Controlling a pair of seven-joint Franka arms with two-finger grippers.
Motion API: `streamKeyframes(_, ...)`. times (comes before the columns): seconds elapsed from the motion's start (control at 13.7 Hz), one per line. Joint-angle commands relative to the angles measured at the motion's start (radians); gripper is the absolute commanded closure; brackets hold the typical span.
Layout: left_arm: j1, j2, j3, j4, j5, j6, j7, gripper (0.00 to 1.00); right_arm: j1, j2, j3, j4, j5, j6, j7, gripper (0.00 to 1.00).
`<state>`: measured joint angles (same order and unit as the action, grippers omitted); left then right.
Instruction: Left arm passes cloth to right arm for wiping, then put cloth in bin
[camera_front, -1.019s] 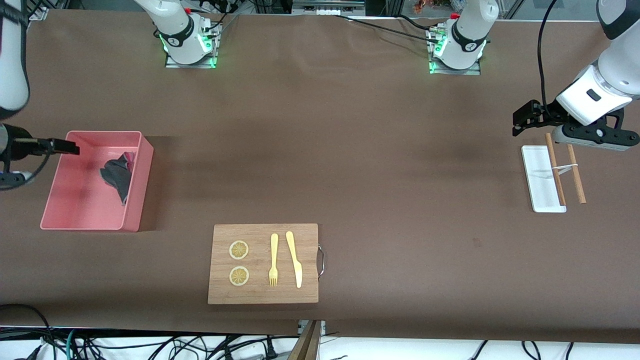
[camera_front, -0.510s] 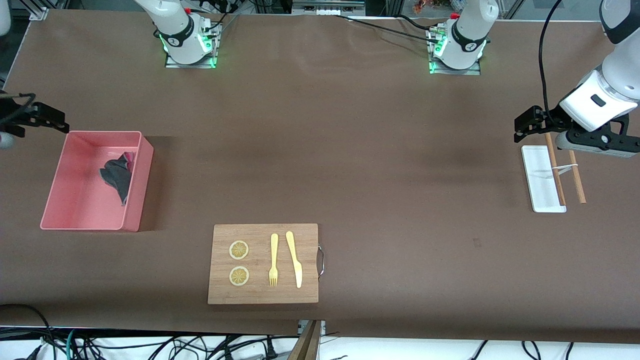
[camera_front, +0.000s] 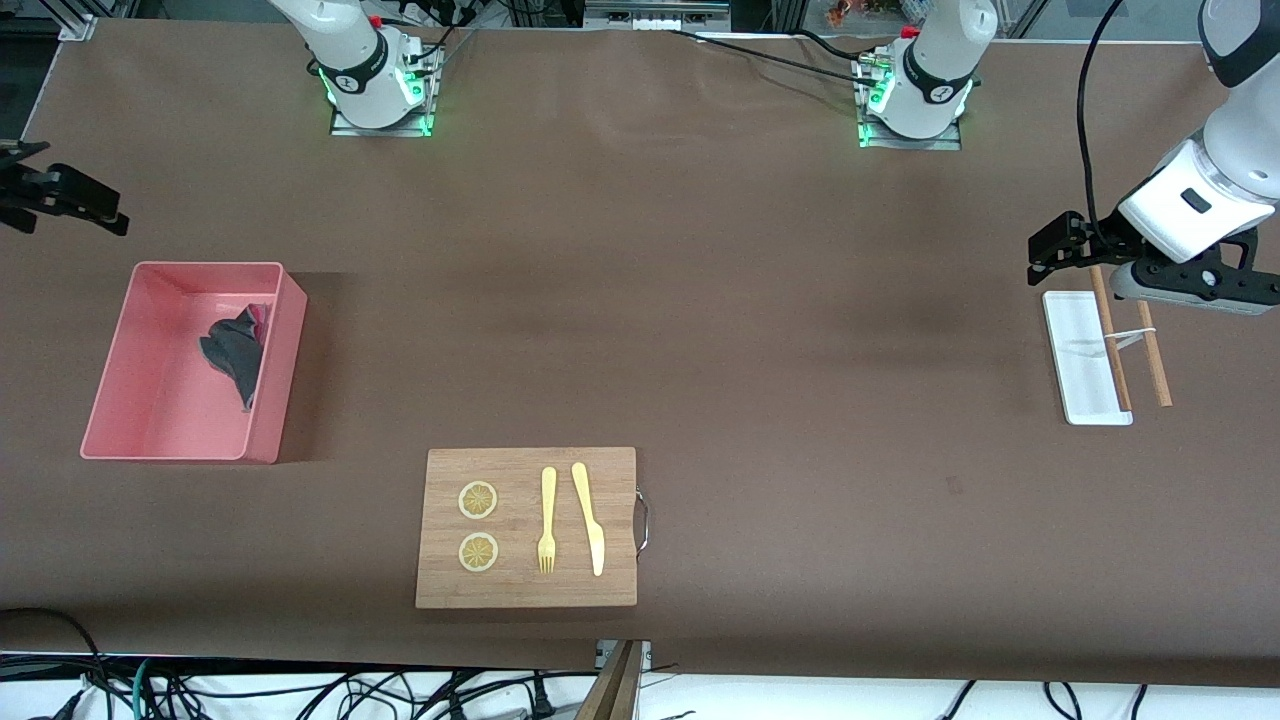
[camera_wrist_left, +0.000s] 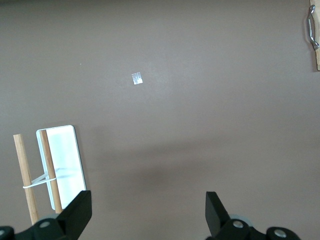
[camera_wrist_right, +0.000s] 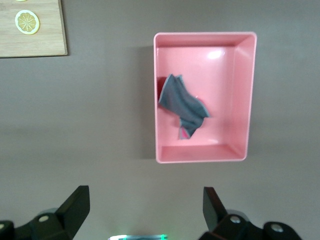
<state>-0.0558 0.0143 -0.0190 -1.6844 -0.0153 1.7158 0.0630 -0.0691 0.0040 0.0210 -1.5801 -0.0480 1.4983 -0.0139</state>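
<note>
The dark grey cloth (camera_front: 235, 352) lies crumpled in the pink bin (camera_front: 150, 445), against its wall on the board's side, with a bit of red-pink showing. In the right wrist view the cloth (camera_wrist_right: 182, 105) sits inside the bin (camera_wrist_right: 200, 155). My right gripper (camera_front: 70, 192) hangs open and empty over the table edge at the right arm's end, clear of the bin; its fingers (camera_wrist_right: 75, 205) stand wide around the gripper's middle (camera_wrist_right: 145, 210). My left gripper (camera_front: 1045, 245) hovers open and empty over the table beside the white tray, shown wide apart in its wrist view (camera_wrist_left: 147, 215).
A wooden board (camera_front: 527, 527) with two lemon slices, a fork and a knife lies near the front camera. A small white tray (camera_front: 1085, 355) with a pair of thick wooden rods lies at the left arm's end. The white tray (camera_wrist_left: 62, 165) also shows under the left gripper.
My right gripper has pulled away from over the bin toward the table edge, leaving the cloth lying in the bin. The left arm has barely shifted.
</note>
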Motion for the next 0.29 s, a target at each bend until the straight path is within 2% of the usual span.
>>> streamKeyframes(0.0,0.001,0.013,0.001,0.029,0.008,-0.018,-0.009,0.0,-0.005,-0.007,0.028,0.002,0.013,-0.036,0.052,0.0)
streamKeyframes(0.22,0.002,0.016,0.004,0.029,0.008,-0.018,-0.006,0.0,-0.005,0.004,0.02,0.006,0.01,-0.038,0.045,0.0)
